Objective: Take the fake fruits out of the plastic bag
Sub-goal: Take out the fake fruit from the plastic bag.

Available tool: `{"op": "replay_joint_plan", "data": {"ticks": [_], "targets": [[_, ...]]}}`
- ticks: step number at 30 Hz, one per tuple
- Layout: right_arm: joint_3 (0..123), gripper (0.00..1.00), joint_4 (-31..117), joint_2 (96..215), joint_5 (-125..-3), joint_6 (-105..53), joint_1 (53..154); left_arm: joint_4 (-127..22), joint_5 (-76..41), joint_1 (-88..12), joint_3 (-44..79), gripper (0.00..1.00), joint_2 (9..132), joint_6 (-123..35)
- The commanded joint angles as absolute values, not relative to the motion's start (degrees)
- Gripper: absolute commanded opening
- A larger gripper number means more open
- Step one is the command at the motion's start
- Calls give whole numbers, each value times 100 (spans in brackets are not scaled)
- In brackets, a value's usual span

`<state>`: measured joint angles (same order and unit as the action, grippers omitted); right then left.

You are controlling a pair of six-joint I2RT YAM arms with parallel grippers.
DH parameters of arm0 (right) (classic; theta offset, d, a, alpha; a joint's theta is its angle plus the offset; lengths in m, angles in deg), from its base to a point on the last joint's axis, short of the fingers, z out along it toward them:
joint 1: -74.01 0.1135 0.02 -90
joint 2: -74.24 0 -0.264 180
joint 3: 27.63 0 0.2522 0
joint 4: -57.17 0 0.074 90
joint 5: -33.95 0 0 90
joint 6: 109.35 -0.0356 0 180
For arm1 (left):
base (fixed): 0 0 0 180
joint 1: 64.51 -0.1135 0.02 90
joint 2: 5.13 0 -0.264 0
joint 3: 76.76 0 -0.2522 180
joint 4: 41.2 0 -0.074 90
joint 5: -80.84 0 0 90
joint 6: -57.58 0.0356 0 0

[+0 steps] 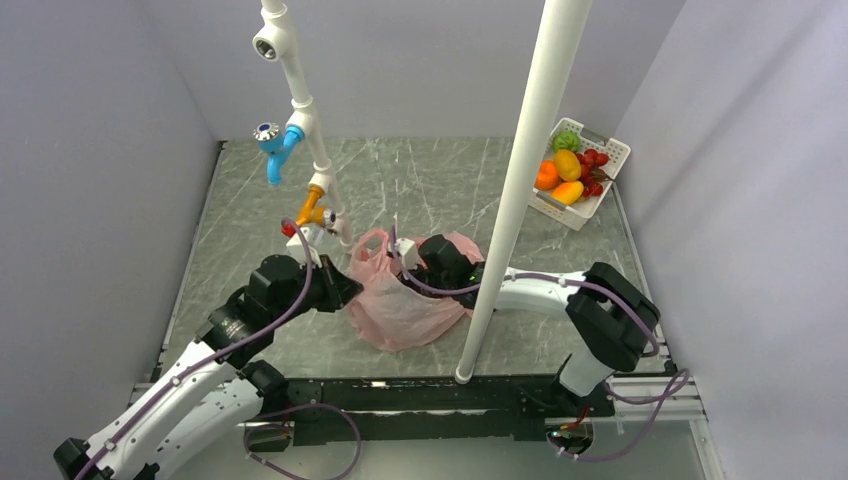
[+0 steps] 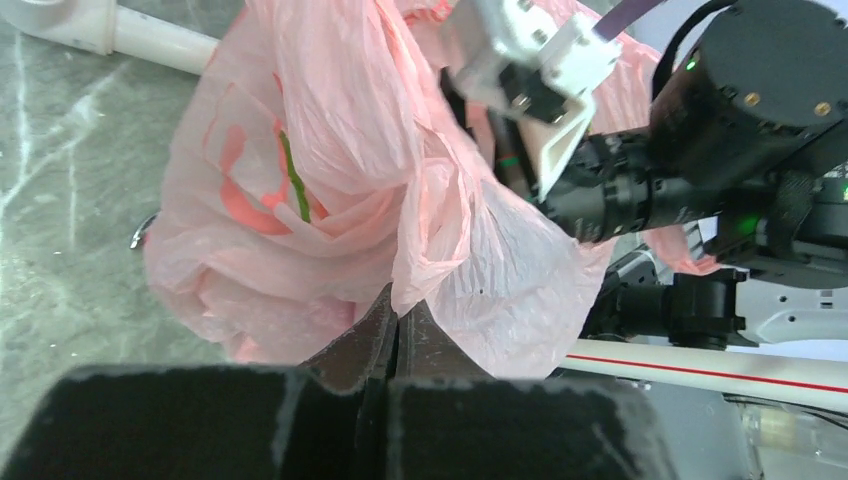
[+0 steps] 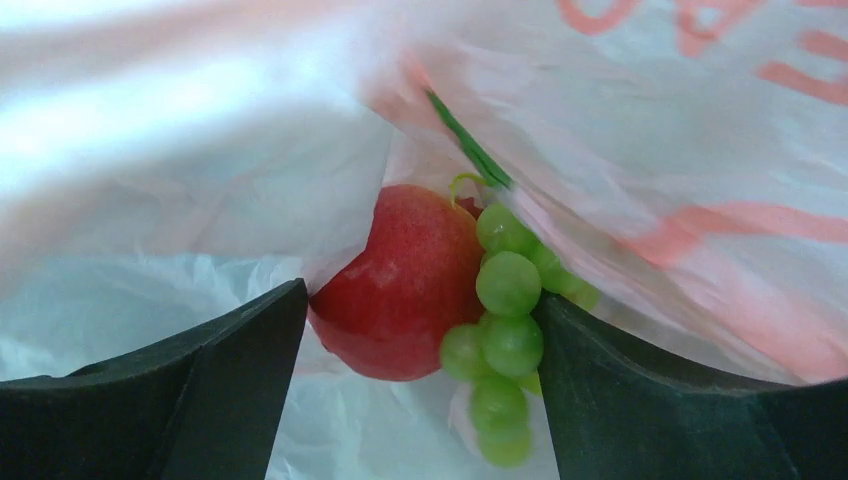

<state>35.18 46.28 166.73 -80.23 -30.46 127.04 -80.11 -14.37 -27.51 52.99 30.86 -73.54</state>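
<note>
Our left fingers [image 2: 385,335] are pressed fully together and pinch a fold of the thin, crinkly, translucent pink plastic bag [image 2: 300,150]. The film rises from their tips and spreads away ahead of them.

Our right fingers [image 3: 265,335] stand wide apart deep inside the bag's mouth, with film all around them, and they are not closed on anything. Between them lie a glossy round red plastic fruit [image 3: 400,290] and a bunch of small green plastic grapes [image 3: 505,330]. The red fruit is just beside the finger on the left of the wrist view, and the grapes touch the other finger's inner face. Fruit and grapes touch each other.

Seen from above, the bag lies on the grey marbled tabletop [image 1: 420,180] between the two pairs of fingers. Well apart from both pairs, at the far right corner, a white slotted plastic basket [image 1: 612,150] holds orange, yellow, red and green plastic fruits [image 1: 567,165].
</note>
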Motion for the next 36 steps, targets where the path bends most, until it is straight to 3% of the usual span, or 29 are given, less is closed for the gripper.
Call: {"op": "replay_joint_plan", "data": {"ticks": [1,5,12,25,36], "targets": [[3241,0,4966,16160,-8349,-3323,12297,-8315,-970,-2738,5393,0,2792,-7292],[3080,0,5027,15638,-8789,-3535,11772,-8157,-1275,-2741,5773,0,2586,-7250],[3340,0,4749,14942,-8442,-3878,11536,-7870,-1565,-2741,6193,0,2414,-7322],[3434,0,5423,14289,-9878,-4793,11226,-8101,-1275,-2740,6450,0,2281,-7211],[3297,0,4033,14101,-10576,-4169,11234,-7193,-1203,-2742,6618,0,1408,-7176]]}}
